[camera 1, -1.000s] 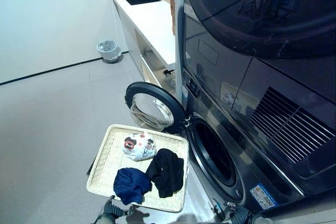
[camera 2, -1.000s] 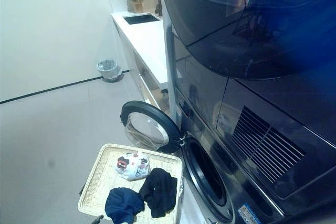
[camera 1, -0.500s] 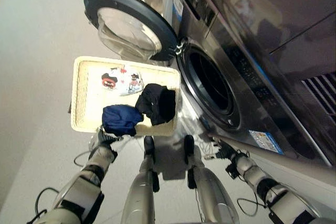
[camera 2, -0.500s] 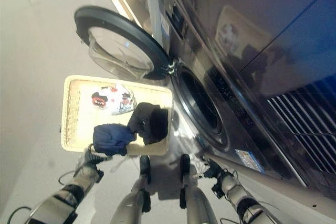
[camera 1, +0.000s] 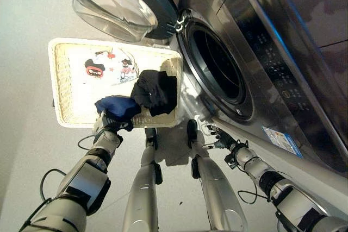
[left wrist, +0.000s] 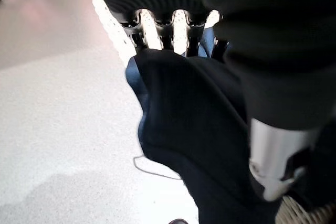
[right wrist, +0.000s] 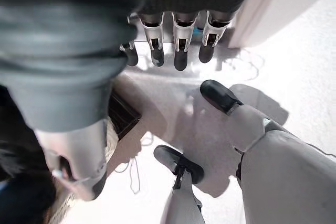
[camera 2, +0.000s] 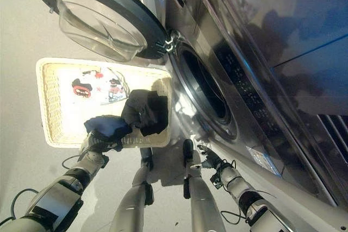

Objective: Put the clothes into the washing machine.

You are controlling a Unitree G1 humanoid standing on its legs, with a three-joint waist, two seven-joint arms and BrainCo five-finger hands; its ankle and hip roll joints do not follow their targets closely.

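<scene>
Fingers of the left hand (camera 1: 107,125) are seemingly touching the soft, light navy-blue garment (camera 1: 117,106) at the woven cream basket's (camera 1: 62,81) near rim, while the right hand (camera 1: 219,137) is hanging relaxed.

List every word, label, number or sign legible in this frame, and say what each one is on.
No text can be read here.
Sticker on the washing machine front, low down: blue and white, print too small to read.
Control panel markings above the drum opening: faint, too small to read.
White garment in the basket: cartoon pictures, no legible lettering.
</scene>
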